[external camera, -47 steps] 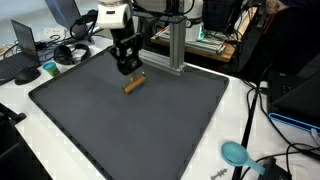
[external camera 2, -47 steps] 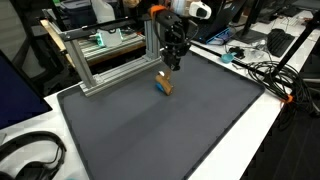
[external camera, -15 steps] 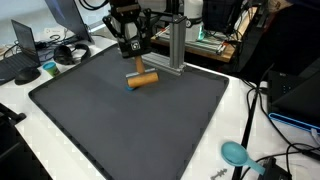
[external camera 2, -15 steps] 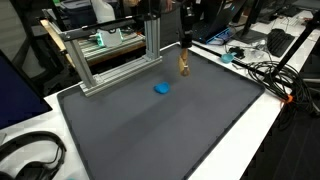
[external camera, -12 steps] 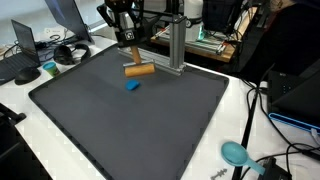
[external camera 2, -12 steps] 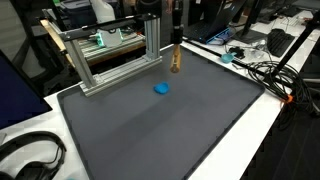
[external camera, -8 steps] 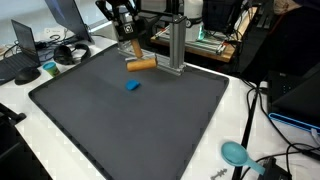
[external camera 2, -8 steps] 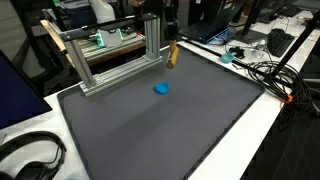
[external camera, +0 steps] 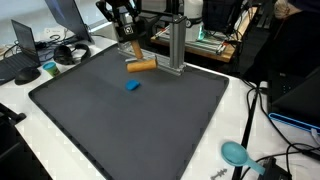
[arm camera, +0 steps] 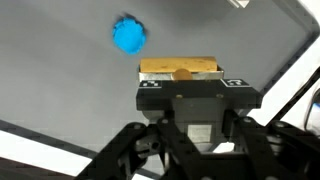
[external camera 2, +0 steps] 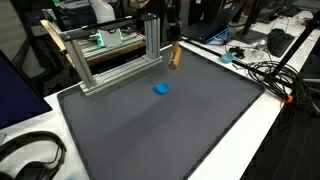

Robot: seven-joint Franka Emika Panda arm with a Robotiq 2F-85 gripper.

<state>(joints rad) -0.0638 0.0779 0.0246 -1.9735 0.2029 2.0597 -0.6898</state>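
My gripper [external camera: 130, 50] hangs high above the far edge of the dark mat [external camera: 150, 130], shut on a tan wooden roller [external camera: 142, 66]. The roller [external camera 2: 174, 56] is off the mat, next to the aluminium frame [external camera 2: 110, 55]. In the wrist view the roller [arm camera: 180, 68] lies crosswise in the gripper [arm camera: 182, 76], and the fingertips are hidden by the gripper's body. A small blue object [external camera: 131, 86] lies alone on the mat [external camera 2: 150, 130] below; it also shows as a blue object [external camera 2: 161, 89] and, in the wrist view, as a round blue blob [arm camera: 129, 35].
The aluminium frame [external camera: 175, 50] stands at the mat's far edge. Headphones [external camera 2: 30, 155] lie on the white table beside the mat, and cables [external camera 2: 265, 75] run along another side. A teal object [external camera: 235, 152] sits near a mat corner. Monitors and a laptop [external camera: 25, 40] crowd the background.
The gripper has lifted the wooden roller off the mat and carried it up toward the frame, uncovering the blue object. Over the last half second it has barely moved.
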